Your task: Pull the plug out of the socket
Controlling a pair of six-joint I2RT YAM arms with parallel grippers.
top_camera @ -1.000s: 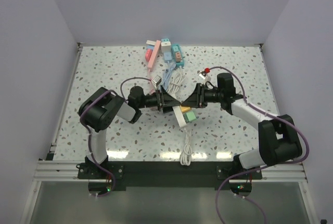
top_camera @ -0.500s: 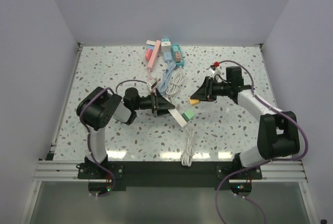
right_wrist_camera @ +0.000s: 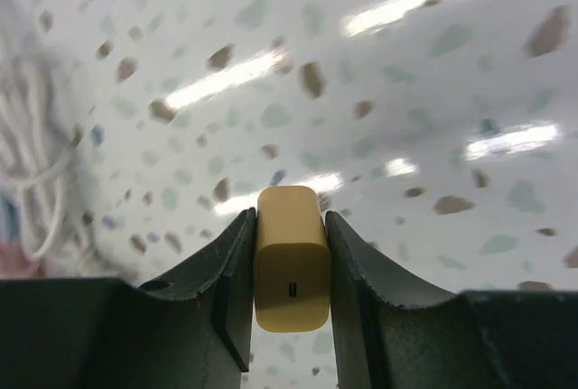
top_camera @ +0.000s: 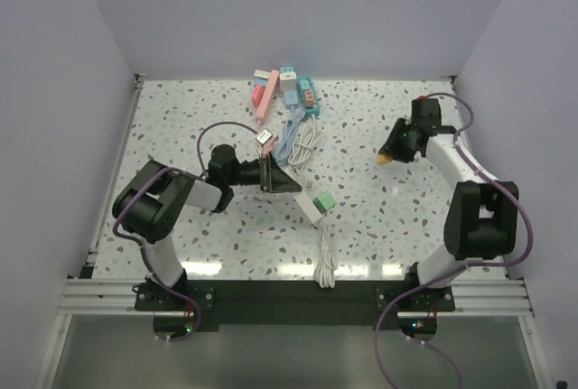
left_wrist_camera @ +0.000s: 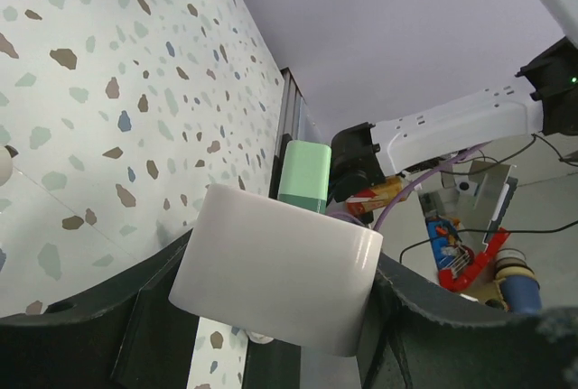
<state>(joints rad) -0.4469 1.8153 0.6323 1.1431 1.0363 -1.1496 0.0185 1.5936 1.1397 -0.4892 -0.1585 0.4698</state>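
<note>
Both claws are clamped: left gripper (top_camera: 291, 184) on the white socket strip (top_camera: 312, 208) bearing a green plug (top_camera: 327, 200), right gripper (top_camera: 389, 153) on the yellow plug (right_wrist_camera: 291, 258), well apart.

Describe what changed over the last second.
The right gripper, shut on the yellow plug, pulled it out of the white socket strip and carried it off rightward. The left gripper kept its hold on the strip, shifting left. The green plug stays plugged in.
</note>
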